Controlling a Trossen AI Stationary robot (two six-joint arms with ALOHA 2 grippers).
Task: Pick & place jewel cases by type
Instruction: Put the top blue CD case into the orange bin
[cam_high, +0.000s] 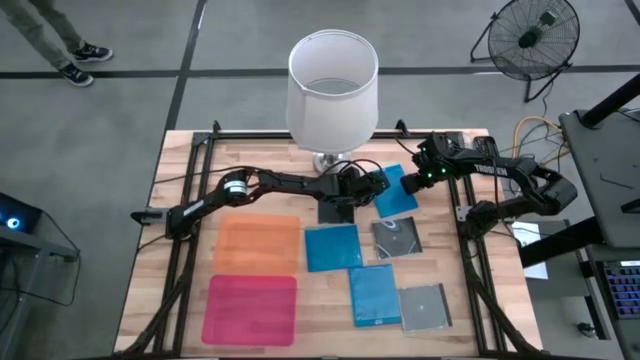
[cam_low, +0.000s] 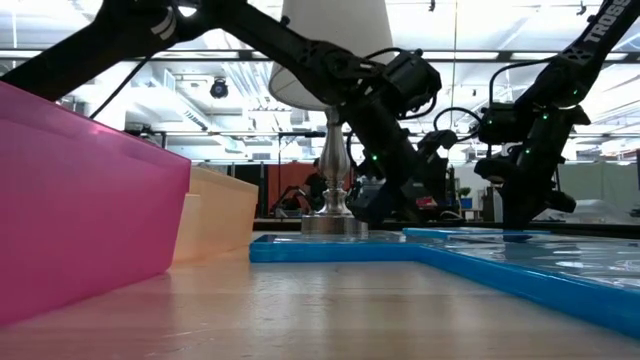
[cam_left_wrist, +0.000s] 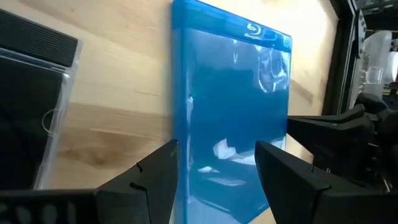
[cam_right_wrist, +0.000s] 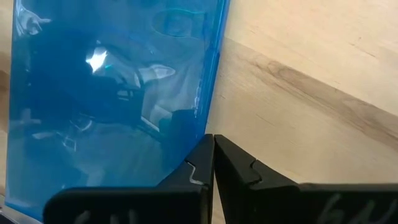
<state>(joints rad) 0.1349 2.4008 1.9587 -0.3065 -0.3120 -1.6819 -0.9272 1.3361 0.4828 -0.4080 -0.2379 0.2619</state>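
Note:
Several jewel cases lie flat on the wooden table. A blue case (cam_high: 397, 192) lies between my two grippers, and a dark case (cam_high: 335, 210) lies beside it. Two more blue cases (cam_high: 332, 247) (cam_high: 375, 293) and two silvery ones (cam_high: 397, 238) (cam_high: 425, 305) lie nearer. My left gripper (cam_left_wrist: 217, 168) is partly open near one end of the blue case (cam_left_wrist: 230, 106). My right gripper (cam_right_wrist: 213, 158) is shut, with its tips at the blue case's (cam_right_wrist: 112, 93) side edge. My right gripper comes down from above with its shut fingertips (cam_right_wrist: 205, 149) right beside the blue case's side edge (cam_right_wrist: 211, 93). I cannot tell whether they touch the case or only the table. The case lies flat. Whether my left gripper touches the case, I cannot tell.
A white-shaded lamp (cam_high: 332, 90) on a metal foot stands at the table's far edge, close behind both grippers. An orange bin (cam_high: 258, 245) and a pink bin stand on the left half. A black frame (cam_high: 470, 250) rims the table.

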